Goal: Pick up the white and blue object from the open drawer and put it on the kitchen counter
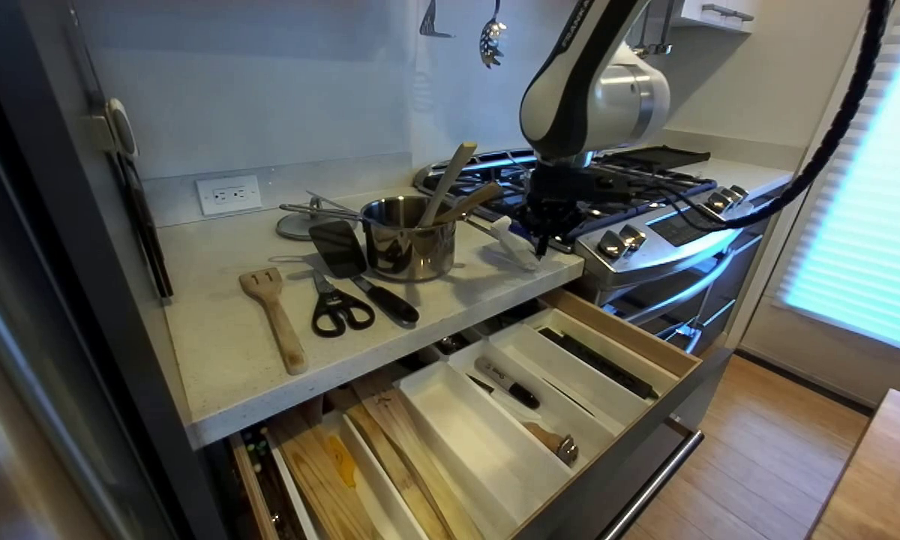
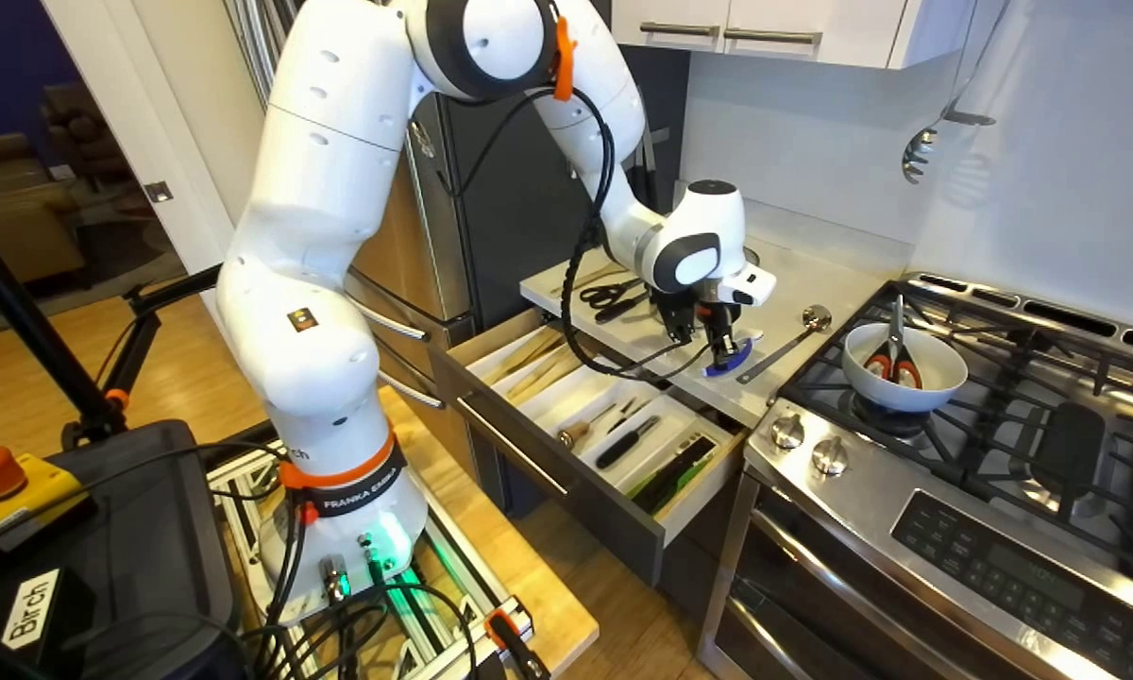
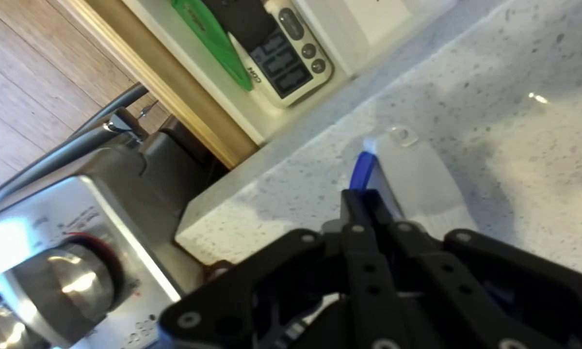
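White and blue object (image 3: 421, 180) gripped at kitchen counter (image 3: 553, 169) corner

Wrist view: gripper (image 3: 363, 194) closed on the obj.'s blue part, tips pinched nearly together. Obj. is above the counter's front corner, nr stove (image 3: 106, 218); can't tell if it touches the slab. Long axis slants UL to LR: white end w/ clear holed tab at UL, pointing twd the open drawer (image 3: 177, 94); LR end hidden behind gripper. Timer (image 3: 283, 68) in drawer: "CDN", upside down, two zeros legible on display. Stove lettering too blurred.

In an exterior view: obj. shows as a white strip slanting UL to LR, low end by the gripper, R of steel pot (image 1: 409, 251). "FRANKA" runs up the arm (image 1: 596, 97). Marker (image 1: 508, 382) in drawer has script, too small to be sure of.

In an exterior view: blue part shows at the gripper's tips, running LL to UR, white bit past it; ladle (image 2: 776, 353) just beside. "FRANKA EMIKA" on base band (image 2: 362, 489); "Birch" on label (image 2: 33, 609), far L of frame. Digits on oven panel (image 2: 1034, 571) too small.
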